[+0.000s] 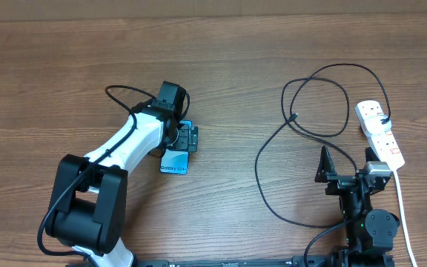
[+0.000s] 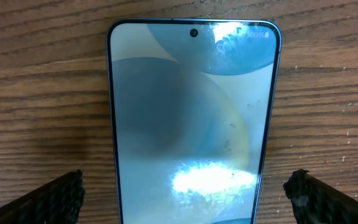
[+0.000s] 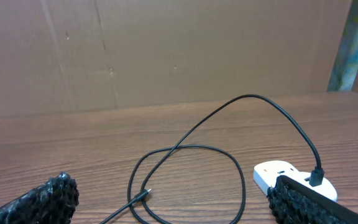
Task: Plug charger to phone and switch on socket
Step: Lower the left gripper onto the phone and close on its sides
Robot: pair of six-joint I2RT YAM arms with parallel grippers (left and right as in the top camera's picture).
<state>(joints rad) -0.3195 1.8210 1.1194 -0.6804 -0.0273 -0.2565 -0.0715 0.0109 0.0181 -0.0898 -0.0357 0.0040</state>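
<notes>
Two arms share one counter (image 1: 221, 52). From overhead, the left gripper (image 1: 186, 139) sits left of centre over the upper end of the single phone (image 1: 175, 163). Its jaws are released. The phone lies flat with its labelled end poking out below. I judge the arm is set there to pin or steady the phone for plugging. One charger (image 1: 257, 165) loops across the right half, well apart from the phone. Its tip (image 1: 293, 117) lies free on the wood. Its other end seems to enter the one socket (image 1: 380, 133) at the right edge, from which one white cord (image 1: 401, 200) runs down. The right gripper (image 1: 347, 165) waits at lower right beside the socket, with its jaws released and nothing in them.

In the left wrist view the one phone fills the middle, screen up and camera hole at the top. Two fingertips (image 2: 55, 199) show in the lower corners, one on either side of the phone. They stand clear of its edges, so nothing is grasped.

In the right wrist view the two fingertips (image 3: 42, 199) are spread in the lower corners. The tip lies at lower centre between them but farther off, which probably means it is the next pick. One end of the socket shows at lower right with a black plug on it. I cannot read whether its switches are on.
</notes>
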